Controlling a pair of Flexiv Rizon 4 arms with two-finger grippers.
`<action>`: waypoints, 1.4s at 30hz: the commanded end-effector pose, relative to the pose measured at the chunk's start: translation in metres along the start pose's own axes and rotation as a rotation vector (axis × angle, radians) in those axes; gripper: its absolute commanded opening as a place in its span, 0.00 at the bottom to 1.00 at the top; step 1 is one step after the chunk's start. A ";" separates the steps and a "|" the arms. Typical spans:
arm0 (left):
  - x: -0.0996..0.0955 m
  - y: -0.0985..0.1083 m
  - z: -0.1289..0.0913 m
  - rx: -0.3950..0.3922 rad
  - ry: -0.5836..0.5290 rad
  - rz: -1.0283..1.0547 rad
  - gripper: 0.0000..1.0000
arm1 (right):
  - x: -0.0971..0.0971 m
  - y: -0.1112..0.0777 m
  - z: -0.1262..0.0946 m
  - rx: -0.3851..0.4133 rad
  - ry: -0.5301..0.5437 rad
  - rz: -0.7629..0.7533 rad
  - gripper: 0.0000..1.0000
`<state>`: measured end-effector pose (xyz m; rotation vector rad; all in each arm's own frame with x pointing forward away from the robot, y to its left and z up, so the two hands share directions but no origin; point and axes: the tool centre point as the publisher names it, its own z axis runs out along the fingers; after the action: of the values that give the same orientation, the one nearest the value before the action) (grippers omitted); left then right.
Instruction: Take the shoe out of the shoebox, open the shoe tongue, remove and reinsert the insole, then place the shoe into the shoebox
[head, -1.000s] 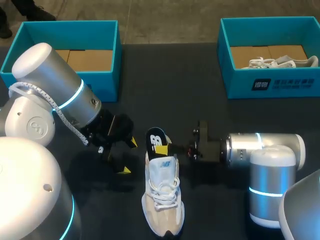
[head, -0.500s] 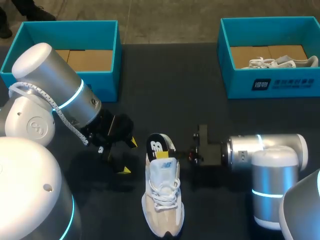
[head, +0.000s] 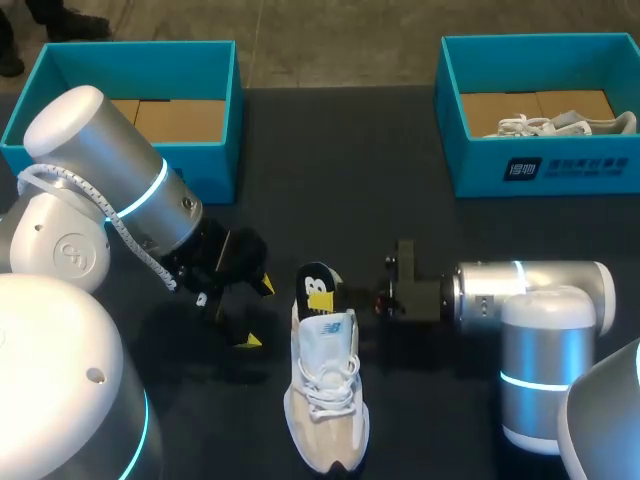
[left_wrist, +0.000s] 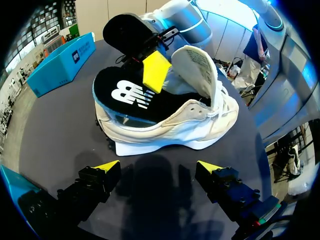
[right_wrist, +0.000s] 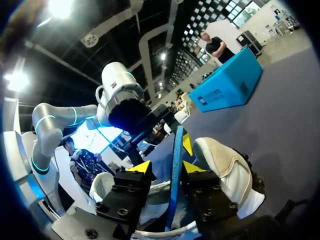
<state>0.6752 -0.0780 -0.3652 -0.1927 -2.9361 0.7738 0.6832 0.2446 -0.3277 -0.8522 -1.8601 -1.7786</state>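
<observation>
A white and beige shoe (head: 325, 395) stands on the dark table, toe toward me, its tongue (left_wrist: 196, 65) raised. A black insole (head: 317, 283) with a white logo lies face up, its heel end raised, in the shoe's heel opening. My right gripper (head: 325, 297) reaches in from the right, and the insole (right_wrist: 175, 165) is between its parted fingers with a gap on one side, so it is open. My left gripper (head: 250, 312) hovers left of the shoe, open and empty. In the left wrist view the shoe (left_wrist: 170, 125) lies ahead of the left gripper (left_wrist: 159, 167).
A teal shoebox (head: 225, 150) sits at the back left, close behind my left arm. Another teal box (head: 540, 165) at the back right holds a second white shoe (head: 555, 124).
The right gripper's fingers have parted from the insole. The insole has shifted a little at the shoe's heel. The left arm has stayed put.
</observation>
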 end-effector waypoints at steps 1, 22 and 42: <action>0.001 0.000 0.001 -0.002 -0.002 -0.001 1.00 | -0.002 0.002 0.002 -0.001 -0.001 0.004 0.04; 0.001 0.000 0.001 -0.002 -0.002 -0.001 1.00 | -0.004 -0.020 -0.001 0.051 -0.033 0.118 0.00; 0.001 0.000 0.001 -0.002 -0.002 -0.001 1.00 | 0.002 -0.007 -0.002 0.042 -0.030 0.073 0.40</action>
<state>0.6752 -0.0780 -0.3652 -0.1927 -2.9361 0.7738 0.6743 0.2420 -0.3338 -0.9215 -1.8468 -1.6970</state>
